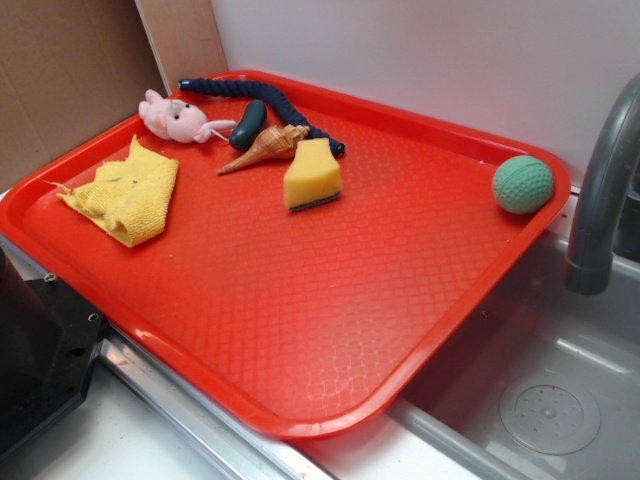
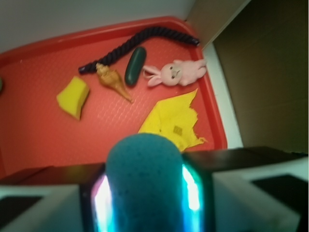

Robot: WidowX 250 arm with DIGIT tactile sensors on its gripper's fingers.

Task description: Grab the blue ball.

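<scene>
Wrist view: gripper (image 2: 146,193) clamped around blue ball (image 2: 144,179); could squirt free, being round and held high over tray (image 2: 43,140).

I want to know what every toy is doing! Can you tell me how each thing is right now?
blue ball: held between the gripper pads, off the tray
green ball: loose by the tray rim
yellow cloth: crumpled
yellow sponge: lying flat
seashell: lying on its side
pink bunny: lying down
dark rope: laid out in a curve
red tray: flat
</scene>
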